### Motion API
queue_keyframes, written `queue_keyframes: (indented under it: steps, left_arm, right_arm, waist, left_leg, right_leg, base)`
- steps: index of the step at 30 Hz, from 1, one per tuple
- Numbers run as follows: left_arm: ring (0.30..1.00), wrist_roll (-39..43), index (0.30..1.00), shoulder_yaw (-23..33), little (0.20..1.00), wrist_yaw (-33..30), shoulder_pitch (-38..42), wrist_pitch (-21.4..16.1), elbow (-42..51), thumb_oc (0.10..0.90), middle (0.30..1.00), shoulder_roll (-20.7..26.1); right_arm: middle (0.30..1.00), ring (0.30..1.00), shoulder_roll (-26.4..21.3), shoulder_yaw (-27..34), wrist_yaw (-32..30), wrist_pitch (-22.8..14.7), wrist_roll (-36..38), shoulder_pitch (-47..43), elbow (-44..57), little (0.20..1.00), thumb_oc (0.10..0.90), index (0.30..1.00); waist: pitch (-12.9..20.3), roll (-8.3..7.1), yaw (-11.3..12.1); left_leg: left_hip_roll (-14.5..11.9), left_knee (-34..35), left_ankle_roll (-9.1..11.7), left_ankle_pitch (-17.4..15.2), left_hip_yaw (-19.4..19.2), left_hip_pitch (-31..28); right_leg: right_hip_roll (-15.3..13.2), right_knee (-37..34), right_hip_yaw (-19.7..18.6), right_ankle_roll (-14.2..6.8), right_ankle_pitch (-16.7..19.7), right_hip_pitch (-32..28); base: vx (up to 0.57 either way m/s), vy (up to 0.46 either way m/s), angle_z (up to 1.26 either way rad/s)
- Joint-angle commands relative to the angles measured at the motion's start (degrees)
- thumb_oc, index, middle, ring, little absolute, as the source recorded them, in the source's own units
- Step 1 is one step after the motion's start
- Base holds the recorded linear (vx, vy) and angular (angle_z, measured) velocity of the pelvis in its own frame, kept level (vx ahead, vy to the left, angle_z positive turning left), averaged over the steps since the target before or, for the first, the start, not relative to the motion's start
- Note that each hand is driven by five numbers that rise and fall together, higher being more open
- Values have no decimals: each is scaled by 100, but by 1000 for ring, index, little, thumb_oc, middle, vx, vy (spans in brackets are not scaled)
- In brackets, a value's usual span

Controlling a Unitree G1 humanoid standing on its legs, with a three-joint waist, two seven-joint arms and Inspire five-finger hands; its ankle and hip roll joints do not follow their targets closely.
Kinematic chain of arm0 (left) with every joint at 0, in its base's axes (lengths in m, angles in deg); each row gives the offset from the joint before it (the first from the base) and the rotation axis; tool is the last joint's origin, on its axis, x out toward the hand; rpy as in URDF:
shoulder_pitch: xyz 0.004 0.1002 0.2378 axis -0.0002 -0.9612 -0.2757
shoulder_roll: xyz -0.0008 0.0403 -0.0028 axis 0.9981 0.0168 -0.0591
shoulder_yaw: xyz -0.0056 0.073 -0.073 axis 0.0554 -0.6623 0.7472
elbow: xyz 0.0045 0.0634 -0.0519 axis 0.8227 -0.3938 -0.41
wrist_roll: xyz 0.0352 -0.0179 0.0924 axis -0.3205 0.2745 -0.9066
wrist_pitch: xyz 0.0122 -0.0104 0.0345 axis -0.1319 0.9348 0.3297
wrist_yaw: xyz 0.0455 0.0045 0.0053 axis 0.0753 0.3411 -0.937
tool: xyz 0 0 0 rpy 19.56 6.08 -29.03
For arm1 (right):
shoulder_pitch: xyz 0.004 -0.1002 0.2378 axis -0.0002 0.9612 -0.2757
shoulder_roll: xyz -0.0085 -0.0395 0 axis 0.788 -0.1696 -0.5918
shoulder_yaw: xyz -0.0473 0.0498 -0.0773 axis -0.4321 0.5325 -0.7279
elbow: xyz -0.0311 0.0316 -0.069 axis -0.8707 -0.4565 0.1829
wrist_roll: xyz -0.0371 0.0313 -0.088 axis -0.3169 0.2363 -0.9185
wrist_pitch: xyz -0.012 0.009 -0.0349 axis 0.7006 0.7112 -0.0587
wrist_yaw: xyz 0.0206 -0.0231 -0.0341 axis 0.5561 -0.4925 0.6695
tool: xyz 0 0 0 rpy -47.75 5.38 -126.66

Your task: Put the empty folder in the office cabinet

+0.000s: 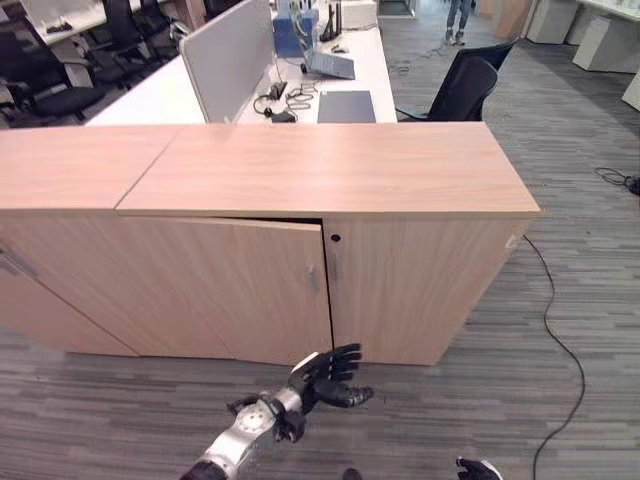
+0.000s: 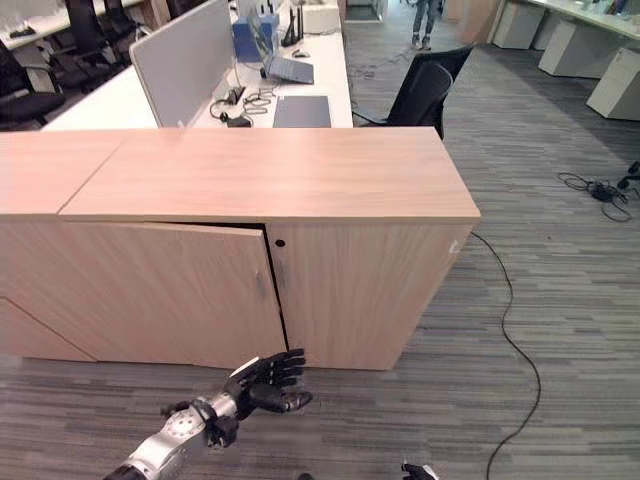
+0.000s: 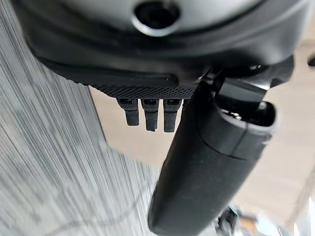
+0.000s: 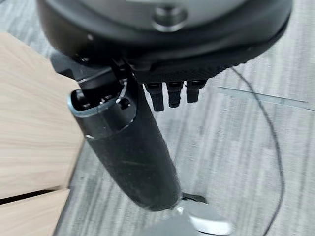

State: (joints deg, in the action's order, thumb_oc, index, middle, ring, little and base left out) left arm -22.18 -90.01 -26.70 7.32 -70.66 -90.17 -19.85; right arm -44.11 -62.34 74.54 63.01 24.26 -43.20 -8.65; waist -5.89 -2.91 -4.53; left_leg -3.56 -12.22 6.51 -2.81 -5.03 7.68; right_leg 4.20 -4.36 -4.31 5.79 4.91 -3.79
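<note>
The light wood office cabinet (image 1: 330,170) stands in front of me. Its left door (image 1: 230,290) is slightly ajar, its top corner standing out from the front, and the right door (image 1: 420,290) is closed. My left hand (image 1: 325,380) hovers well above the carpet in front of the cabinet, fingers spread and relaxed, holding nothing. In the left wrist view its thumb (image 3: 206,162) points toward the cabinet front. My right hand (image 1: 478,468) hangs low at the near edge over the carpet, empty, with its thumb (image 4: 133,147) straight.
A second wood cabinet (image 1: 60,170) adjoins on the left. Behind stand a white desk (image 1: 150,95) with a grey divider (image 1: 230,55), a dark flat pad (image 1: 346,105), cables and a black office chair (image 1: 465,85). A person (image 1: 460,20) stands far back. Striped grey carpet (image 1: 560,250) lies on the right.
</note>
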Motion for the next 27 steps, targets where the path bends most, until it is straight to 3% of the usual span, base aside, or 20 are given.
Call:
queue_keyframes:
  steps: [1,5,9,13,16,17,20,27]
  left_arm:
    - [900,-989,900,630,900,-300,78,-627,-113,800,900,-272]
    - [900,-1382,900,899,900,-669,61,-590,-1241,800,900,-605]
    - [900,-1492,900,1166,900,-729,243,-365,-3492,800,900,-1039]
    - [900,-1825,900,1404,900,-926,357,-323,-4287,800,900,-1146]
    - [900,-2150,900,1604,900,-1269,329,-424,-4305,800,900,-1077]
    - [900,-2120,900,1798,900,-1407,198,-566,-4103,800,900,-978]
    - [900,-2028,900,2023,900,-1348,13,-512,-4293,800,900,-899]
    - [900,-1055,900,2772,900,-962,-201,-360,-4567,800,900,-872]
  right_arm:
    - [900,900,-8,74,87,-150,160,102,-53,900,800,900]
    - [900,900,-79,203,123,-157,278,190,11,900,800,900]
    - [900,900,-46,144,222,-26,145,180,-111,900,800,900]
    - [900,900,29,157,243,31,106,124,-214,900,800,900]
    - [900,900,95,238,218,1,239,132,-191,900,800,900]
    - [900,900,127,300,189,-55,334,182,-72,900,800,900]
    - [900,900,161,311,217,-72,387,205,-38,900,800,900]
    - [900,900,149,426,296,-8,333,467,-167,900,800,900]
  waist:
    - [175,44,95]
    - [260,76,75]
    - [403,209,-34]
    - [465,273,-46]
    - [483,277,7]
    - [425,262,96]
    - [387,221,170]
    - [614,232,106]
  left_leg:
    - [80,91,-430,-124,-182,-152]
    - [233,556,-442,-66,-236,-454]
    - [371,1016,-511,-30,-431,-744]
    - [434,1220,-575,-14,-530,-858]
    - [478,1331,-641,-14,-551,-923]
    - [481,1336,-696,-28,-579,-928]
    - [508,1418,-720,-15,-678,-1005]
    - [528,1720,-643,87,-646,-1119]
  right_leg:
    - [-246,108,192,-926,-637,-4]
    - [-341,209,209,-987,-645,53]
    - [-452,401,92,-1074,-678,192]
    - [-520,510,35,-1132,-700,264]
    - [-591,723,42,-1181,-766,353]
    - [-659,994,197,-1231,-831,493]
    - [-760,1165,459,-1289,-844,582]
    - [-761,677,687,-1272,-775,397]
  base:
    - [145,154,-35]
    - [69,117,-14]
    - [70,174,-6]
    - [47,147,-28]
    - [10,109,-21]
    - [-38,89,-37]
    - [-22,29,-31]
    - [45,-9,-10]
